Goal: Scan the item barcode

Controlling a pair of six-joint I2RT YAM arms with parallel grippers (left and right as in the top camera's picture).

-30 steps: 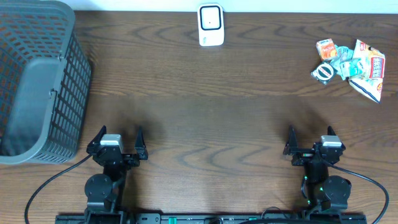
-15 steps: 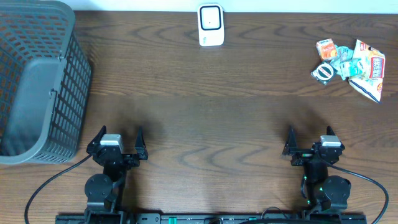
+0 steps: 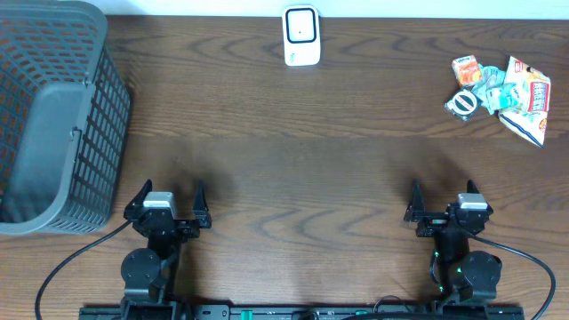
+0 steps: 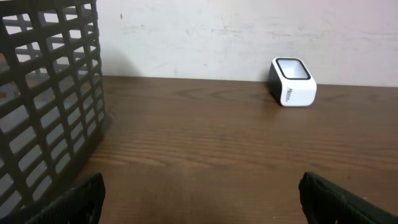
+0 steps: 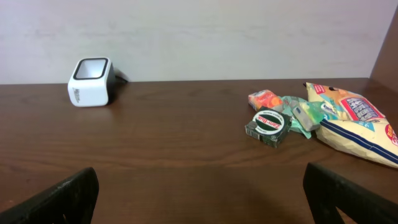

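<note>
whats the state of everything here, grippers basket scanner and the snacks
left gripper, open, holding nothing
right gripper, open, holding nothing
basket, upright, nothing visible inside
scanner, standing at the far edge, nothing at its window
small square box, closed
chip bag, lying flat, untouched

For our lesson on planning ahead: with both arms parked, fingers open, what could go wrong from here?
1. The small square box sits against the packets by the snack bag; the right gripper may nudge or snag neighbours.
2. The scanner window faces up; the crinkled bag's barcode might not read.
</note>
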